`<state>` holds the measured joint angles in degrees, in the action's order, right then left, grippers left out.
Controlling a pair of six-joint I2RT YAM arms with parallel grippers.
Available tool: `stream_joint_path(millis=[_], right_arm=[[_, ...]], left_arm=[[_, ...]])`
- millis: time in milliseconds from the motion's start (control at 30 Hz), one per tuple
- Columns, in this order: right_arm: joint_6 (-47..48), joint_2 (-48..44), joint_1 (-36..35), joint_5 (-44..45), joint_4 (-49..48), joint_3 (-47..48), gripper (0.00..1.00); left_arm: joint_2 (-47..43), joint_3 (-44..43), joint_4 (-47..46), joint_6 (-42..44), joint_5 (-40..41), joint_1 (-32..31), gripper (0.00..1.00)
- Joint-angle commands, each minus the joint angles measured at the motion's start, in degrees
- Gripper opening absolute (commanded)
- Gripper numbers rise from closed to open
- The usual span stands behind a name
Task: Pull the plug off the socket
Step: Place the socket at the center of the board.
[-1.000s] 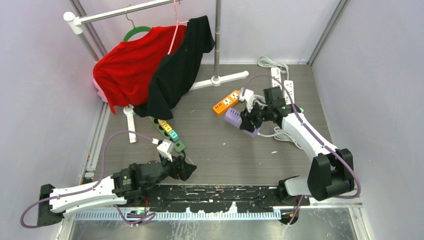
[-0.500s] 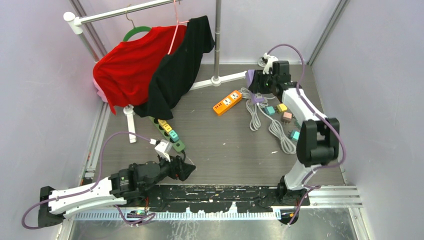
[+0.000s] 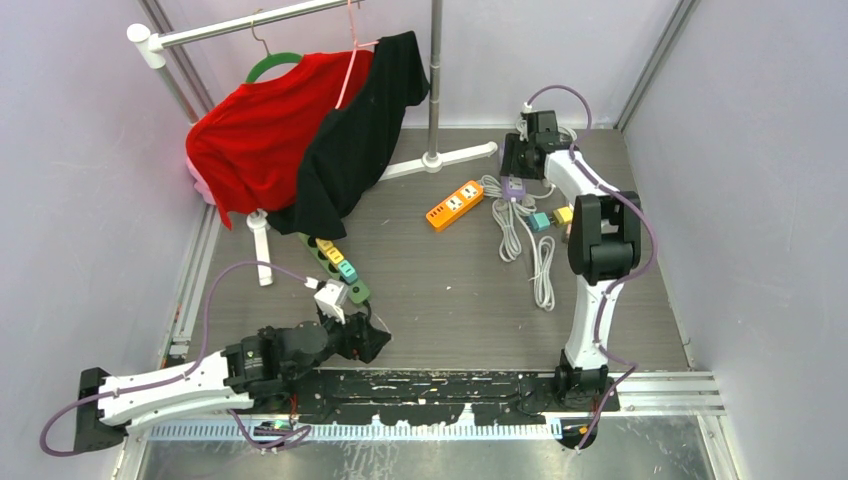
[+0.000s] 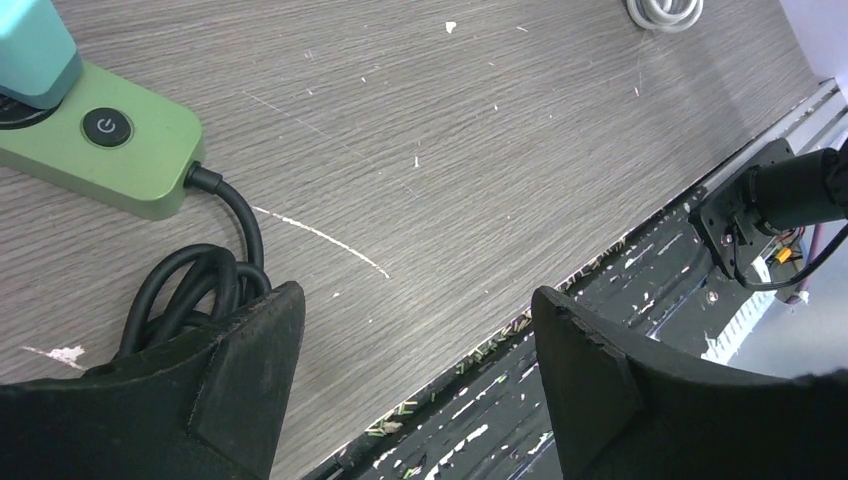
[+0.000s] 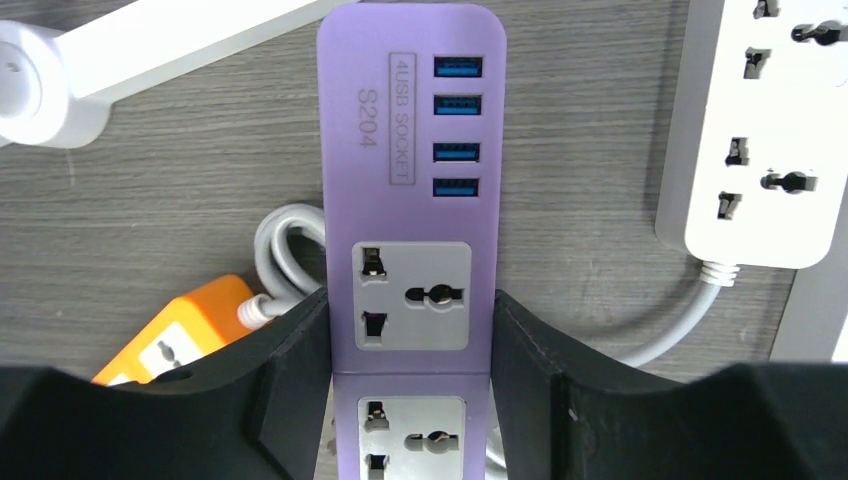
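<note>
A green power strip (image 3: 338,268) with several coloured plugs lies left of centre. In the left wrist view its switch end (image 4: 100,140) carries a teal plug (image 4: 35,50), and its black cable (image 4: 200,280) coils by my left finger. My left gripper (image 3: 368,336) (image 4: 415,310) is open and empty, just near of that end. My right gripper (image 3: 513,158) (image 5: 410,300) is at the far back, opening around a purple power strip (image 5: 410,200) with empty sockets and USB ports.
An orange strip (image 3: 453,204) (image 5: 180,335), grey cords (image 3: 520,228) and loose teal (image 3: 540,221) and yellow (image 3: 563,213) plugs lie by the right arm. A white strip (image 5: 760,130) lies beside the purple one. The clothes rack's foot (image 3: 455,156) and hanging shirts (image 3: 300,140) stand at the back left.
My right arm swung from mid-table to the far back with the purple strip. Grey cords and loose plugs now lie where it was. The left arm has barely moved.
</note>
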<state>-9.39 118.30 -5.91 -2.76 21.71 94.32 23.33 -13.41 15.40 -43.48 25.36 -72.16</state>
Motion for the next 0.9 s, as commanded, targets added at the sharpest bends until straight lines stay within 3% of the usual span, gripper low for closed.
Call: stream_joint_path(millis=[0, 200, 333, 600, 767, 867], right_arm=[[-0.71, -0.03, -0.15, 2.64, -0.72, 4.85, 0.64], [3.0, -6.94, 0.04, 3.84, -4.33, -1.25, 1.0], [4.3, -15.72, 0.28, -0.74, -5.3, -7.82, 1.0], [7.66, -39.76, 4.46, -27.74, -2.82, -22.36, 1.0], [4.09, -51.09, 10.35, -48.02, -8.68, -32.88, 1.0], [1.61, -54.71, 11.22, -53.5, -13.55, -38.99, 1.0]], left_arm=[[1.88, -5.13, 0.67, 1.31, 1.35, -0.09, 0.83], [4.28, -9.34, -0.32, 8.09, 1.5, -0.09, 0.85], [5.62, -12.41, 0.14, 11.54, 3.53, -0.02, 0.87], [8.4, -17.65, -0.04, 16.95, 5.92, 2.11, 0.99], [12.79, -21.73, -0.74, 19.47, -0.37, 8.95, 1.0], [16.35, -23.63, -1.14, 18.7, -7.25, 14.63, 1.0]])
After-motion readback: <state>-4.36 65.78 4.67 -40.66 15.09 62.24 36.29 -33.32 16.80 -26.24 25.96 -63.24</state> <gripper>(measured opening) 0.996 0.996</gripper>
